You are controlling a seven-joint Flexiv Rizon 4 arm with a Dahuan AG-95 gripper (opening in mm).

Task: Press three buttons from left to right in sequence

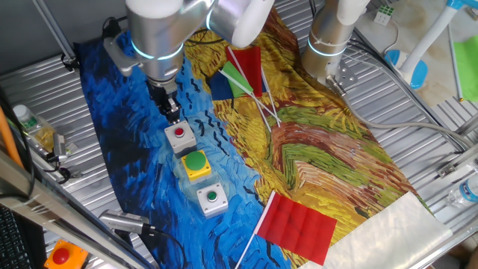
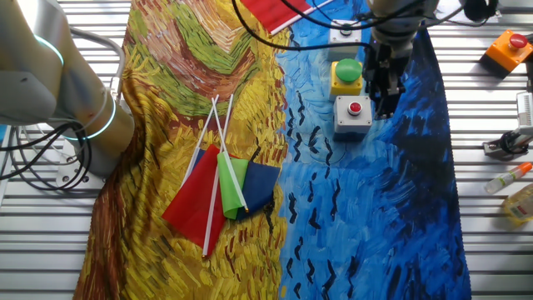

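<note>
The gripper [image 1: 173, 113] is poised just at 11 o'clock of the grey box with red button [image 1: 179, 136], not clearly on it; finger state cannot be told; the yellow box with green button [image 1: 196, 164] and grey box with green button [image 1: 212, 199] are lined up toward 5 o'clock. A press could land off the red cap or shove the loose box, since the painted cloth [image 1: 314, 157] may slide. Flags [image 1: 246, 71] are scattered on the painted cloth, and an orange box [image 2: 508, 48] is kept well apart.

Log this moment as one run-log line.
pincer: above red-button box | yellow box: untouched | green-button grey box: untouched | flags: aside
</note>
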